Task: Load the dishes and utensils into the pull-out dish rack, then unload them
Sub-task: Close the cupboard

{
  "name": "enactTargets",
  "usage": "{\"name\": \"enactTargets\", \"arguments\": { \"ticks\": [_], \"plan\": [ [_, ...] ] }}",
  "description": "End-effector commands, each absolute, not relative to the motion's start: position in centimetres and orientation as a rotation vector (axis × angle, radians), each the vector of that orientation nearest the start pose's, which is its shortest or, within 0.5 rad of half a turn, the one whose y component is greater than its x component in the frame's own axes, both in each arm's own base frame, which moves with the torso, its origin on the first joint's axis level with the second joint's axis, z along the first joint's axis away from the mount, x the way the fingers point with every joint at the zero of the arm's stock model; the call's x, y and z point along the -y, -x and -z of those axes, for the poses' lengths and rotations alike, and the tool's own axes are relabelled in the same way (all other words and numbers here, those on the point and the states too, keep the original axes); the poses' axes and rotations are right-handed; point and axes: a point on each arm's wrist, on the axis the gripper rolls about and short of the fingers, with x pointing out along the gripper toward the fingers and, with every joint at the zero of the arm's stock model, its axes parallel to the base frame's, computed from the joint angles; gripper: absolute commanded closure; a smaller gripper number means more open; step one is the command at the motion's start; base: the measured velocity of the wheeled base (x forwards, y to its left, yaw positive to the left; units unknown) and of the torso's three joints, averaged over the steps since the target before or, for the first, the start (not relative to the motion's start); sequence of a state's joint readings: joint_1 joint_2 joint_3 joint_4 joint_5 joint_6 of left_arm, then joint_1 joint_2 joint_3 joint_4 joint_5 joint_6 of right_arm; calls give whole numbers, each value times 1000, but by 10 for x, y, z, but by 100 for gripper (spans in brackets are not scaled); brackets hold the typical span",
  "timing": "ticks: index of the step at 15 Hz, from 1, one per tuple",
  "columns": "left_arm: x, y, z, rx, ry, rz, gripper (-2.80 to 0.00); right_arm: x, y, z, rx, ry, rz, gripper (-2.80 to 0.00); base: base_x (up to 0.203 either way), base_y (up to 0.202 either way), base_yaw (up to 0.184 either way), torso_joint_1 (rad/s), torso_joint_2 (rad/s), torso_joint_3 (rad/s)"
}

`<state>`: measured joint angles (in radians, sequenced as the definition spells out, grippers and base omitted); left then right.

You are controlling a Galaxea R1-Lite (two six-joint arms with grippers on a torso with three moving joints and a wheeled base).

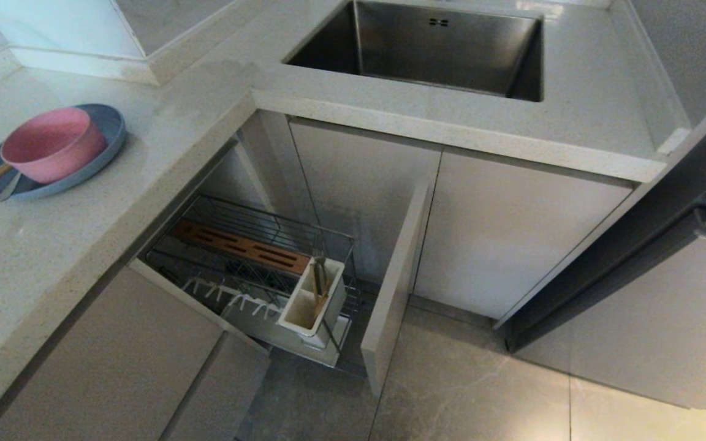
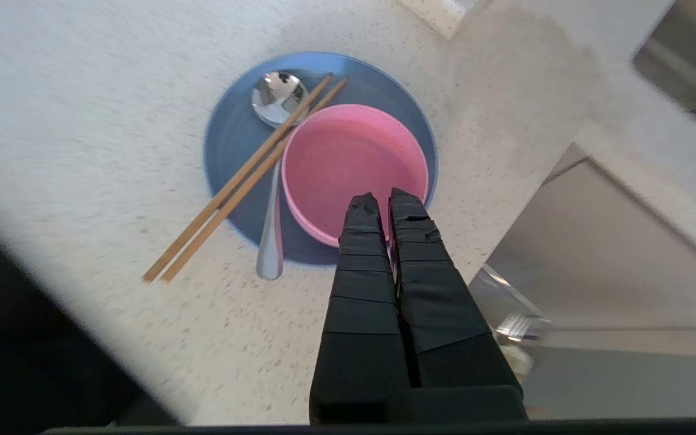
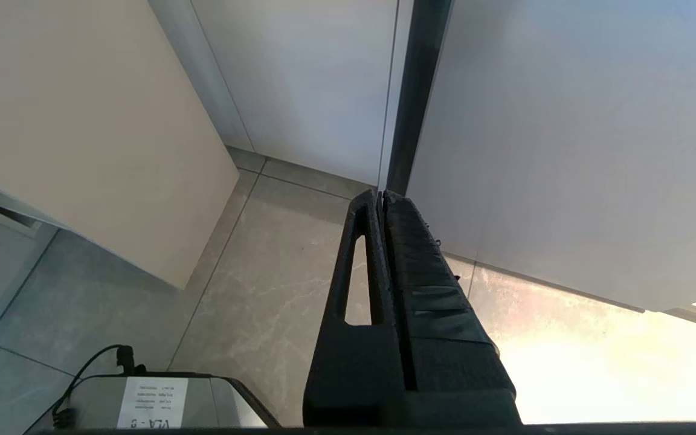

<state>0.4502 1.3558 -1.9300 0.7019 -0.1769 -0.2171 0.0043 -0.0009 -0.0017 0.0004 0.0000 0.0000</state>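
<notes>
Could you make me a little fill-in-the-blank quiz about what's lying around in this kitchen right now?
1. The round pink plastic bowl sits on the shallow round ____ plate.
2. The light wooden chopsticks lie across the silver metal ____.
3. The left gripper points towards the bowl with its fingers ____.
4. The silver metal fork stands in the white utensil box of the pulled-out ____.

Missing words: blue; spoon; shut; dish rack

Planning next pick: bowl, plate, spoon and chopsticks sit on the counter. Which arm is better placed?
Left, probably. The left tool, shut, points towards the round pink plastic bowl on the shallow blue plate. The right tool, shut, faces only floor and cabinet doors.
</notes>
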Motion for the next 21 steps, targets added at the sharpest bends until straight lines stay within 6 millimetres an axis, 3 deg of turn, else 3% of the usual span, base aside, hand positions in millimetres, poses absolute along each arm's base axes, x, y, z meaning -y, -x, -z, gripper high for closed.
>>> {"name": "enactTargets", "arguments": {
  "ticks": [1, 3, 7, 14, 17, 21],
  "plan": [
    [-37, -113, -440, -65, 211, -320, 0, 0, 23, -76, 0, 0, -5, 0, 0, 0, 0, 0, 0, 0],
    [-20, -92, -432, -75, 149, -299, 0, 0, 23, -76, 1, 0, -5, 0, 0, 0, 0, 0, 0, 0],
    [-7, -32, -404, -79, 20, -241, 0, 0, 23, -76, 2, 0, -5, 0, 0, 0, 0, 0, 0, 0],
    [0, 14, -330, -175, -16, -66, 0, 0, 23, -76, 2, 0, -5, 0, 0, 0, 0, 0, 0, 0],
    [2, 9, -320, -223, -8, 57, 0, 0, 23, -76, 0, 0, -5, 0, 0, 0, 0, 0, 0, 0],
    [5, -25, -312, -400, 43, 248, 0, 0, 23, -76, 1, 0, -5, 0, 0, 0, 0, 0, 0, 0]
  ]
}}
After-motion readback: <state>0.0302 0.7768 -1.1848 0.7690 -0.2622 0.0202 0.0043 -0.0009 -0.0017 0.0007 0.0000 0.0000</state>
